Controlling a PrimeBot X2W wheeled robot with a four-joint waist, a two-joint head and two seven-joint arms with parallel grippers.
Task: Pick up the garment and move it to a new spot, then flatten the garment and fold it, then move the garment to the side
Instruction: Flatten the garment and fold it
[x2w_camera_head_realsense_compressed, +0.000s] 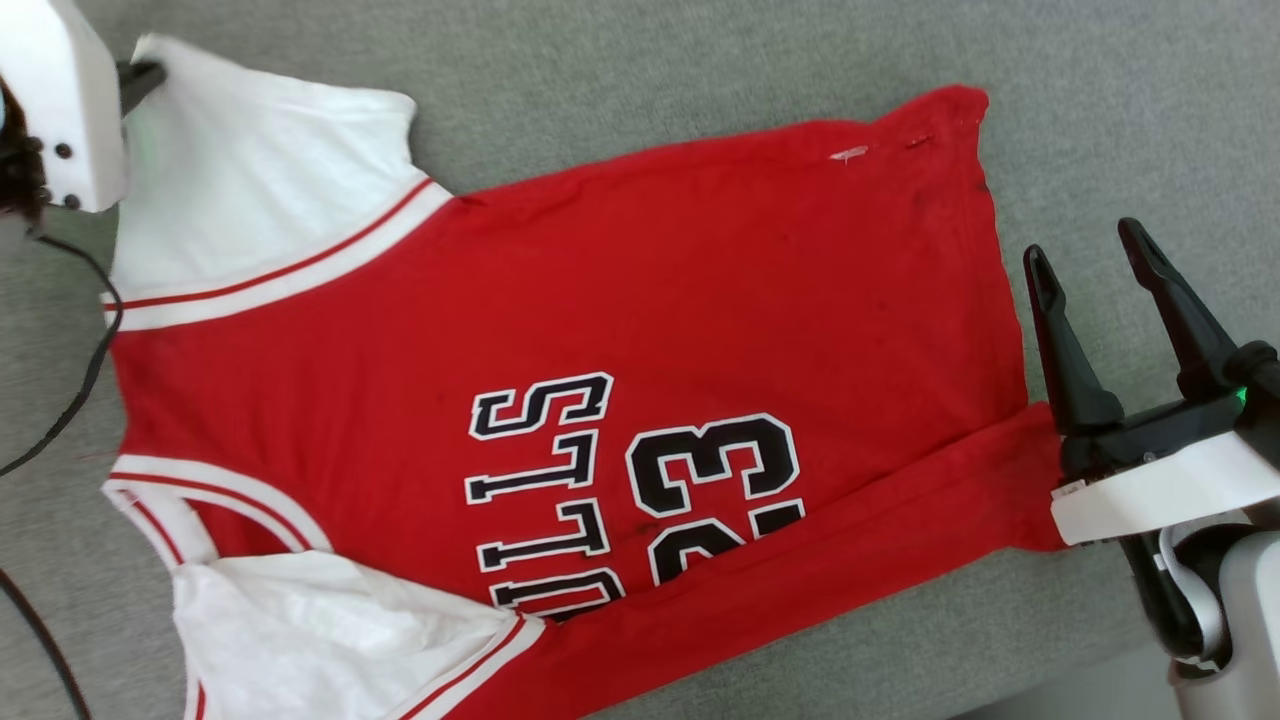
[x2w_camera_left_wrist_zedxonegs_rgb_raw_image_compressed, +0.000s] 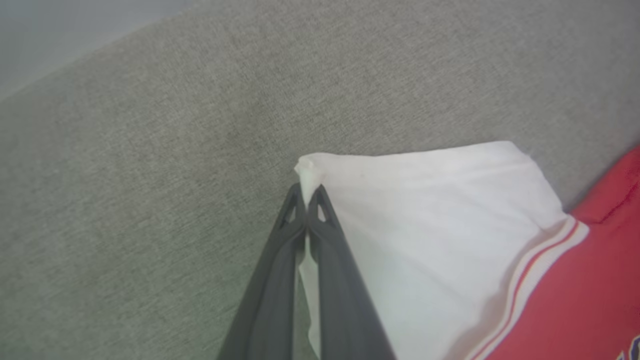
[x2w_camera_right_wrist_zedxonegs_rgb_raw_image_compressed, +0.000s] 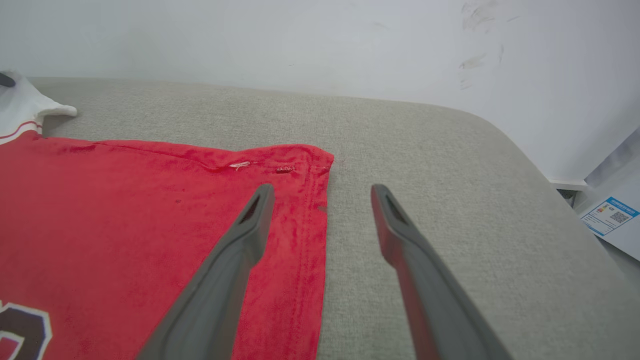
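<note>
Left gripper (x2w_camera_left_wrist_zedxonegs_rgb_raw_image_compressed: 306, 202) pinches sleeve corner (x2w_camera_left_wrist_zedxonegs_rgb_raw_image_compressed: 311, 167) of garment (x2w_camera_head_realsense_compressed: 700, 300); right gripper (x2w_camera_right_wrist_zedxonegs_rgb_raw_image_compressed: 322, 195) open, empty. Thin pinch may slip when pulled.

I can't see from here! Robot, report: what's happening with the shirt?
Left gripper shut on shirt sleeve corner. Right gripper open at the hem. Nothing blocking.

Left: pale forearm (x2w_camera_head_realsense_compressed: 60, 100) at upper left, slim dark 2-finger left gripper (x2w_camera_left_wrist_zedxonegs_rgb_raw_image_compressed: 306, 192) pinched tight on a white sleeve corner of the red jersey garment (x2w_camera_left_wrist_zedxonegs_rgb_raw_image_compressed: 425, 225). Right: dark 2-finger right gripper (x2w_camera_head_realsense_compressed: 1085, 245) at lower right, spread wide, fingers pointing up.
</note>
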